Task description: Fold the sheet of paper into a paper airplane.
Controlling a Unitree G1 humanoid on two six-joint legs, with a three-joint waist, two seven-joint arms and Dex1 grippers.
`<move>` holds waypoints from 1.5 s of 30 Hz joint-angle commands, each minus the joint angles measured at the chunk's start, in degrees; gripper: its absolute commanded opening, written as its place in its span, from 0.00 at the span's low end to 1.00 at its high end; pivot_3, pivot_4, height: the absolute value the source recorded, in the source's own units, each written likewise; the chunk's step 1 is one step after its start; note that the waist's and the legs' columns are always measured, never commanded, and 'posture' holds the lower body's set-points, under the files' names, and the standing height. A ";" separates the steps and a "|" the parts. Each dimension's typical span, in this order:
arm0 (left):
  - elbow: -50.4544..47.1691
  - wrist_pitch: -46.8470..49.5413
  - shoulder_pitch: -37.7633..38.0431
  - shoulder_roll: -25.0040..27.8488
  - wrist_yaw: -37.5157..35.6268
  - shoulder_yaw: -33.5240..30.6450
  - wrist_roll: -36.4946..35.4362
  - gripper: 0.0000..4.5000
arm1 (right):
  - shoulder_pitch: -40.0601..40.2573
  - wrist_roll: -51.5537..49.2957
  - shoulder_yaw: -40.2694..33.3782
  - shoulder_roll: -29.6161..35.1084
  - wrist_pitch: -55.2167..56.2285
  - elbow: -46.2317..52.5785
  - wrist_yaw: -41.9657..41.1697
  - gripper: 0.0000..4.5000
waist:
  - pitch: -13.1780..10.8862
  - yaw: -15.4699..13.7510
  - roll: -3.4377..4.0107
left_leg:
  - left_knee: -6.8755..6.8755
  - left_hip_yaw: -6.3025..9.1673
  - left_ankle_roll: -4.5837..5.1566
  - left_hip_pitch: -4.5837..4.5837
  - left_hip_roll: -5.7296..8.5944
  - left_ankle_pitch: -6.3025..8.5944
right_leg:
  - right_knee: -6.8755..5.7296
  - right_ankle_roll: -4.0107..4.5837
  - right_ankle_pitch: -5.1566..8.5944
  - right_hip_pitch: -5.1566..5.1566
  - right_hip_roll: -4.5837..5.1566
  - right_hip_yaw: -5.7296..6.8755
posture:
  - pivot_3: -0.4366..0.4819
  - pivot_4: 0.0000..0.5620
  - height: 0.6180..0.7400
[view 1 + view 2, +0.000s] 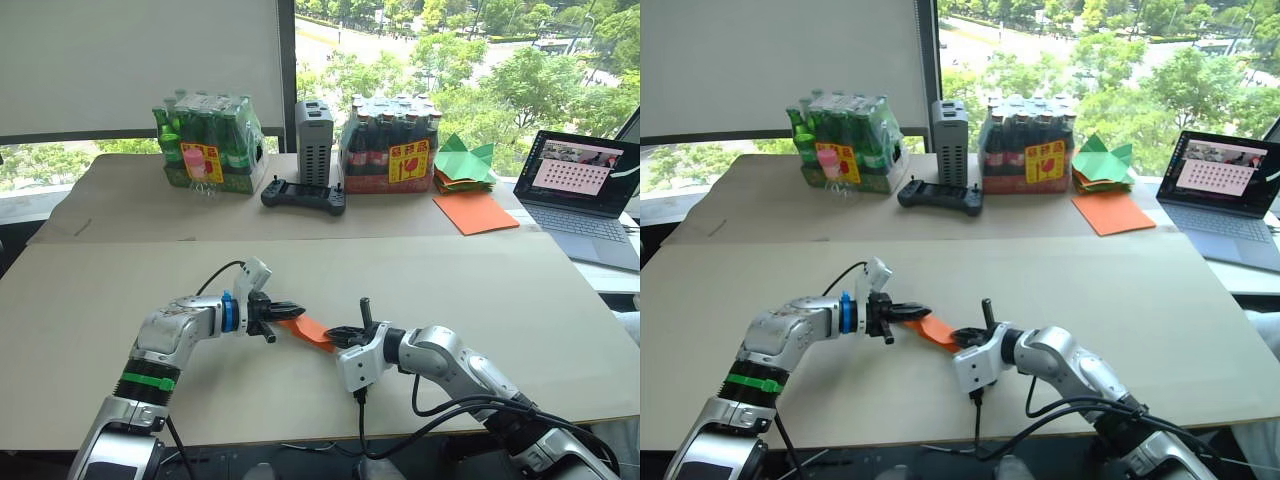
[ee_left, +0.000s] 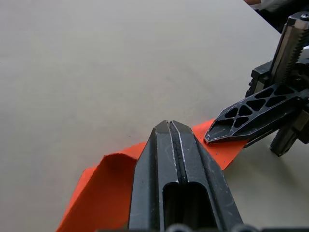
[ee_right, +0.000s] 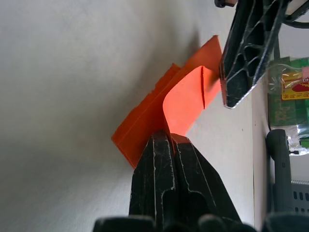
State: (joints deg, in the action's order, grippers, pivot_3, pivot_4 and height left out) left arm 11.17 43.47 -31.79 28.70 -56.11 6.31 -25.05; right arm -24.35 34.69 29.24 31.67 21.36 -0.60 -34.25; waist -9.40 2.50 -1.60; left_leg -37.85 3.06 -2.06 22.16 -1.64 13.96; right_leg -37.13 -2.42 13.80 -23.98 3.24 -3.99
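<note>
Most of the folded bright-orange sheet of paper (image 1: 312, 331) is hidden behind the two grippers in the head views, so only a small strip shows between them. Its full shape is hard to make out. In the left wrist view the black fingers cover the middle of the paper, and its near end runs out of the picture. In the right wrist view one layer curls up, and the far tip sits behind the other gripper's finger.

The left gripper (image 1: 291, 309) has its two black fingers pressed tight together over one end of the paper. The right gripper (image 1: 336, 336) also has its fingers squeezed together, pinching the other end. The paper is held by the right gripper only, low over the near part of the big tan cardboard-covered table (image 1: 120, 290), near the front edge. I cannot tell if the paper touches the table.

Far back on the table stand a pack of green bottles (image 1: 208, 142), a grey box-shaped device (image 1: 313, 142), a black game-style controller (image 1: 303, 194) and a pack of dark bottles with red labels (image 1: 390, 148). To the right of those lie a pile of green folded papers (image 1: 464, 163) and a smooth flat orange sheet (image 1: 475, 212). An open laptop (image 1: 585, 190) sits at the right edge, partly cut off.
</note>
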 commanded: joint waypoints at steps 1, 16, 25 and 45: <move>3.52 -4.08 -1.84 -0.42 -0.40 1.45 3.01 0.00 | 1.45 0.56 0.98 0.13 0.09 -1.11 -1.10 0.00 | 0.00 -0.01 0.00 | 0.00 0.00 0.00 0.00 0.00 0.00 | 0.00 0.00 0.00 0.00 0.00 0.00 | 0.48 0.27 1.00; 8.08 -8.81 -1.31 -2.64 -1.34 3.86 7.63 0.00 | 4.11 -11.13 -2.37 -1.63 -5.23 1.81 -7.25 0.42 | 0.01 -0.09 0.00 | 0.00 0.01 0.07 -0.47 0.01 0.04 | 0.12 -0.03 0.02 0.56 0.00 0.01 | 0.48 0.27 1.00; 7.49 -8.31 -1.04 -2.89 -1.45 3.35 7.88 0.00 | 7.34 -40.98 -13.04 -14.79 -37.57 11.80 -11.23 0.52 | 0.01 0.02 0.00 | 0.01 0.02 0.23 -0.83 -0.01 0.14 | 0.12 -0.03 0.09 0.90 -0.02 0.00 | 0.48 0.27 1.00; 5.32 -8.04 -0.30 -2.88 -0.58 2.89 7.74 0.00 | 5.44 -36.84 -10.59 -20.18 -48.83 9.17 2.27 0.01 | 0.00 0.02 0.00 | 0.01 0.01 0.23 -0.74 -0.01 0.14 | 0.15 -0.06 0.10 0.81 -0.02 0.01 | 0.48 0.27 1.00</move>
State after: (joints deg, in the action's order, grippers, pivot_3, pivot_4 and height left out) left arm 17.43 35.08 -33.01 25.92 -56.80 8.64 -17.93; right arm -17.79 -1.95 19.58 11.99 -26.90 7.55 -33.05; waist -9.40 2.52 -1.59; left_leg -37.84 3.07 -1.83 21.43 -1.65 14.10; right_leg -36.97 -2.48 13.90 -23.18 3.23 -3.98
